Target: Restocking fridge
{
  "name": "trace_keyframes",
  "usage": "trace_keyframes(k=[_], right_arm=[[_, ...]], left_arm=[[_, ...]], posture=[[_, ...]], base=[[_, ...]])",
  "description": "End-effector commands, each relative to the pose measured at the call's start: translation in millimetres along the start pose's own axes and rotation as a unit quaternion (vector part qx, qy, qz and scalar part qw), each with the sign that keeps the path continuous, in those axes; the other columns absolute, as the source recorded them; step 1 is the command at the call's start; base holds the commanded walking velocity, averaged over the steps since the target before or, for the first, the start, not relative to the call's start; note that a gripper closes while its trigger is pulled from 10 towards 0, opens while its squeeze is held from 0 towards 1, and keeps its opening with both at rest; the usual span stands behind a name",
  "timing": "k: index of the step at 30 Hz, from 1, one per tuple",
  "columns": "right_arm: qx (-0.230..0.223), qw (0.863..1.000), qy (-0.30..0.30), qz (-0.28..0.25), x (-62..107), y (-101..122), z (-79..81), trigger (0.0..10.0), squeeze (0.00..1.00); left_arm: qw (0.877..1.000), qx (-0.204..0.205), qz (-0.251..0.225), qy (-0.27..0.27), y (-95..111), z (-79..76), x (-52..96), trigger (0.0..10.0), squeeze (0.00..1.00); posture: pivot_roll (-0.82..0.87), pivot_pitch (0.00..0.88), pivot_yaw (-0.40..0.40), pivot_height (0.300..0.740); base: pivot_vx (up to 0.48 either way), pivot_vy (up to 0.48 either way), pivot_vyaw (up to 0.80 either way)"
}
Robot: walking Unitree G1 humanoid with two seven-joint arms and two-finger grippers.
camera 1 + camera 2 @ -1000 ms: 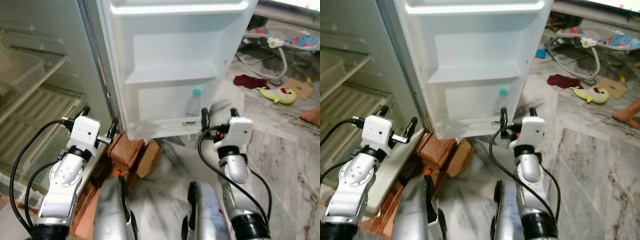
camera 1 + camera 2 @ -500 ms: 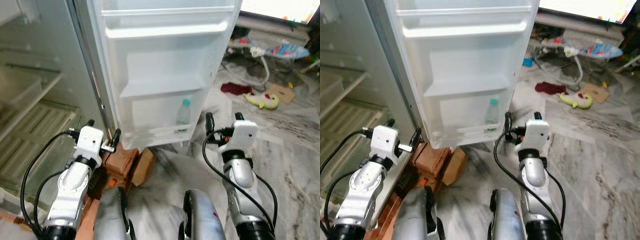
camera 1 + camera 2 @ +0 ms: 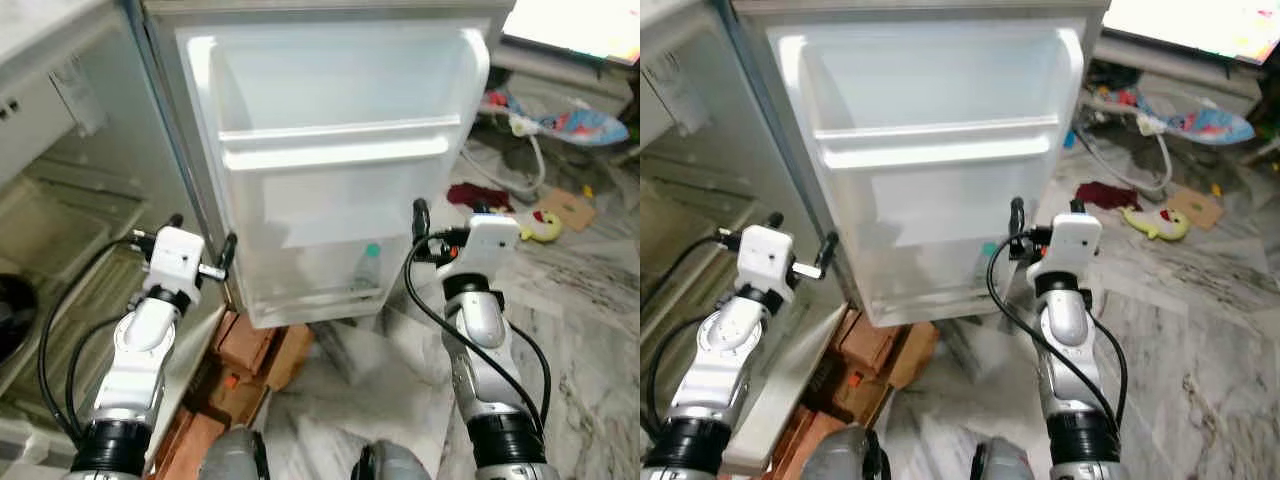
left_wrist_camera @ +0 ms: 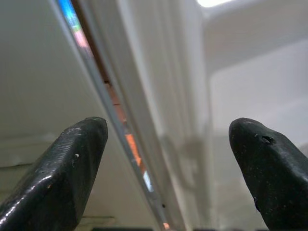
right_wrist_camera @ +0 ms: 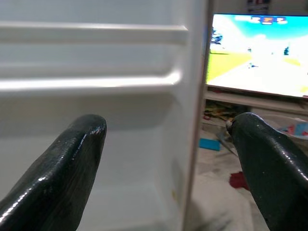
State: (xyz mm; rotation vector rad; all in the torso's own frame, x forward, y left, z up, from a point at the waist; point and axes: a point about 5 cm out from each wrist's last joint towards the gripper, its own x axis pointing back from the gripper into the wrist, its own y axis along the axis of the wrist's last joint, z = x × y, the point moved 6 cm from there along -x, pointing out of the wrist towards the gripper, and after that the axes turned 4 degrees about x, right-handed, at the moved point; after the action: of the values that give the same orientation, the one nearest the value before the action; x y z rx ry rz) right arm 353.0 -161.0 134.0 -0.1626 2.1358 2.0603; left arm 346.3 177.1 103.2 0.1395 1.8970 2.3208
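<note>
the open fridge door (image 3: 330,170) faces the robot at 12 o'clock, a water bottle (image 3: 366,268) upright in its bottom shelf. left gripper (image 3: 200,245) and right gripper (image 3: 447,212) flank the door, fingers spread wide, holding nothing.

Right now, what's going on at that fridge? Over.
Left hand open, empty. Right hand open, empty, at the fridge door edge. One bottle on bottom door shelf. Nothing blocking.

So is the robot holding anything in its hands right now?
No. Both are open and empty: the left end effector by the fridge hinge, the right end effector at the door edge. The bottle sits in the door.
</note>
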Motion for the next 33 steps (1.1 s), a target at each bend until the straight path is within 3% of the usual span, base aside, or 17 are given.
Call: trace_keyframes(k=[1,9,13,17,24,26,27,33], right_arm=[[-0.002,1.0,0.0,0.017,6.5,-7.3,-2.0,10.0,0.0],[0.016,0.998,-0.013,0.056,27.9,-27.7,-11.5,10.0,0.0],[-0.006,0.998,-0.001,0.062,32.8,-32.1,-9.4,10.0,0.0],[-0.025,0.994,0.005,0.108,35.8,-48.4,-8.5,10.0,0.0],[0.009,0.994,0.004,0.11,33.3,-48.8,-14.1,10.0,0.0],[0.037,0.993,-0.002,0.111,31.7,-48.2,-17.7,10.0,0.0],[0.069,0.992,0.005,0.108,29.6,-47.6,-15.2,10.0,0.0],[0.082,0.992,0.055,0.073,22.4,-32.7,6.3,10.0,0.0]], left_arm=[[1.0,0.005,0.014,-0.001,-8.8,-0.6,6.3,10.0,0.0],[0.999,0.011,0.045,0.026,-33.4,-4.1,28.3,10.0,0.0],[0.998,0.017,0.044,0.034,-33.9,-0.3,26.3,10.0,0.0],[0.999,0.012,0.029,0.023,-24.7,-4.3,18.8,10.0,0.0],[1.0,0.013,0.024,0.015,-22.6,-10.3,15.5,10.0,0.0],[1.0,0.012,0.022,0.01,-21.7,-13.9,14.6,10.0,0.0],[1.0,0.012,0.021,0.008,-21.2,-15.2,14.0,10.0,0.0],[1.0,0.005,0.017,0.007,-19.3,-14.2,11.9,10.0,0.0]], posture=[[0.02,0.0,-0.046,0.74],[-0.01,0.0,-0.063,0.74],[-0.01,0.0,-0.065,0.74],[0.0,0.0,-0.065,0.74],[-0.01,0.0,-0.062,0.74],[-0.01,0.0,-0.061,0.74],[-0.01,0.0,-0.06,0.74],[-0.01,0.0,-0.059,0.74]], base=[[0.0,0.0,0.0],[0.0,0.0,0.0],[0.0,0.0,0.0],[0.0,-0.429,0.0],[0.0,-0.48,0.0],[0.0,-0.48,0.0],[0.0,-0.48,0.0],[0.0,-0.477,0.0]])
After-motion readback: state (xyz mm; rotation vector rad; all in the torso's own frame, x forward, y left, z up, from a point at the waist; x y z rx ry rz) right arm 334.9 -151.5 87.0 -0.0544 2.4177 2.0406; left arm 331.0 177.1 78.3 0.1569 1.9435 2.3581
